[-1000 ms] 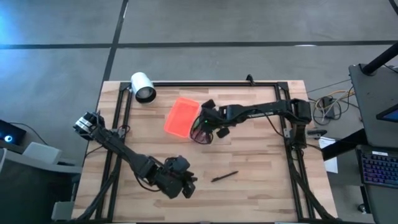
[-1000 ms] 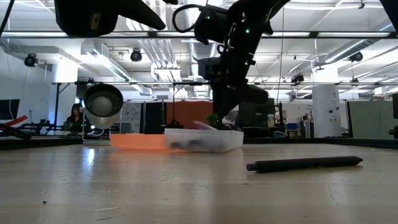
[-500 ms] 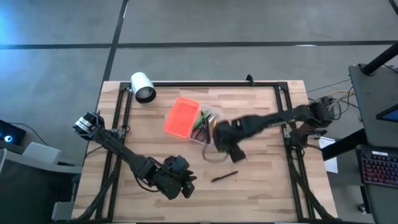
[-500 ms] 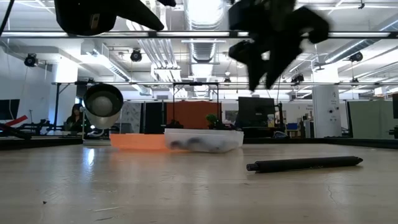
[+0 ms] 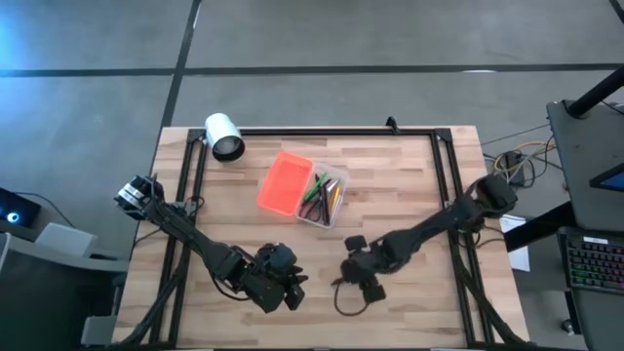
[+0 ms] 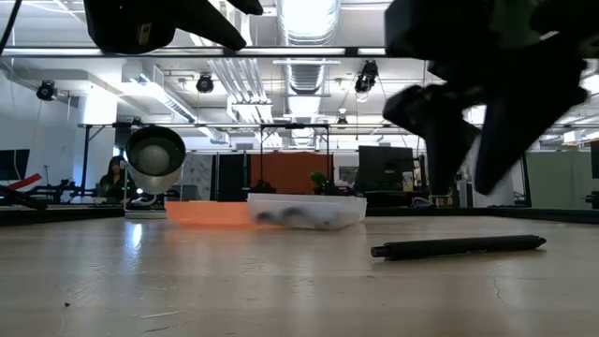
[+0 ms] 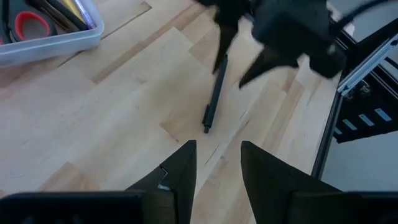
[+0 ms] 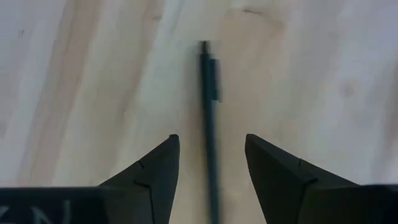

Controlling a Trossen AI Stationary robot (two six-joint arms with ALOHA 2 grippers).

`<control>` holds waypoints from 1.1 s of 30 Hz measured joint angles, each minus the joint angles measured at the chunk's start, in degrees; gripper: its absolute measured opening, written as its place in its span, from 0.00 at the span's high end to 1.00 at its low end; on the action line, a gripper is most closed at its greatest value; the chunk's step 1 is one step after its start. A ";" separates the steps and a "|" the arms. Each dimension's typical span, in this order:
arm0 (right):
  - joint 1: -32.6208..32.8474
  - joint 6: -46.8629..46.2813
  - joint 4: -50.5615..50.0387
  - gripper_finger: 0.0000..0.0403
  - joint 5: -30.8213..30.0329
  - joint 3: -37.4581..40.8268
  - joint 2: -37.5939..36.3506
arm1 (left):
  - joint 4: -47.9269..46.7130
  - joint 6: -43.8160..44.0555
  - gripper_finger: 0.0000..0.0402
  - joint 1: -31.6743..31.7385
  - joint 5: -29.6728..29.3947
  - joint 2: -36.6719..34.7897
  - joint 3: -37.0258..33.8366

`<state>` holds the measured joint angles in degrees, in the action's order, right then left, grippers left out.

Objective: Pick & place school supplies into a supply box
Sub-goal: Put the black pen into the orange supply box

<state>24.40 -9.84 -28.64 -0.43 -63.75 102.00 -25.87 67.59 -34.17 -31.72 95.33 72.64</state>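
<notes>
1. The right gripper (image 8: 208, 163) hangs above the last loose dark pen (image 8: 209, 118) with its jaws spread wide and nothing in them. In the right wrist view the pen runs straight down the gap between the two fingers (image 8: 152, 168), its long axis crossing the line on which the jaws would close.

2. The pen lies flat on the wooden worktop (image 5: 409, 175), directly below the right jaws (the low view shows clear air between them and the pen (image 6: 459, 247), so no contact yet).

3. The left gripper (image 7: 216, 163) waits close by with its jaws parted and empty. The pen (image 7: 215, 93) lies ahead of them and apart, so the right arm is plainly the nearer one for this pick.

4. The supply box (image 5: 304, 188) sits open, well away from the right jaws and further up the worktop, with its orange lid (image 5: 285, 183) folded flat beside the clear tray. The tray holds red-handled scissors (image 7: 27, 22) and several pens and pencils.

5. My judgement: the alignment looks good, and the coming move needs mainly a straight descent and a squeeze across the barrel.

6. A white cylinder (image 5: 224, 136) lies beyond the box, no part of this pick.
</notes>
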 joint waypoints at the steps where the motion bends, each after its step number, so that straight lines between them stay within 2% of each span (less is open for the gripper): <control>1: 0.30 -1.34 1.52 0.57 -0.25 0.48 0.63 | 0.11 0.00 0.73 0.00 0.02 -0.01 -0.05; 6: 0.30 -3.99 5.98 0.60 -1.77 1.95 4.88 | 0.20 0.04 0.73 0.00 0.07 0.00 -0.60; 11: 0.48 -3.87 5.91 0.65 -7.45 1.17 8.51 | 0.10 0.07 0.73 0.00 0.08 0.00 -0.77; 14: 0.47 -3.26 5.56 0.73 -8.32 1.01 9.87 | 0.15 0.11 0.73 0.02 0.11 0.00 -0.77; 19: -0.24 -2.35 4.78 0.92 -8.63 1.25 10.22 | 0.16 0.39 0.73 0.04 0.09 0.00 -0.77; 24: -2.08 -2.02 0.85 0.95 -9.16 1.22 5.37 | 0.11 0.30 0.73 0.02 0.10 0.00 -0.77; 27: -4.76 -2.41 -2.87 0.95 -15.26 0.24 -0.41 | 0.05 0.17 0.73 0.02 -0.34 0.00 -0.77; 29: -8.08 -4.30 -2.27 0.95 -18.75 -0.77 -5.72 | -0.03 0.16 0.73 0.04 -1.05 0.00 -0.77; 33: -18.97 -14.69 -0.93 0.95 -18.59 0.26 -10.90 | 0.19 -0.02 0.73 0.14 -2.35 0.00 -0.78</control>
<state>5.43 -24.52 -29.57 -19.01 -63.49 91.10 -25.68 67.57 -34.03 -34.07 95.33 71.86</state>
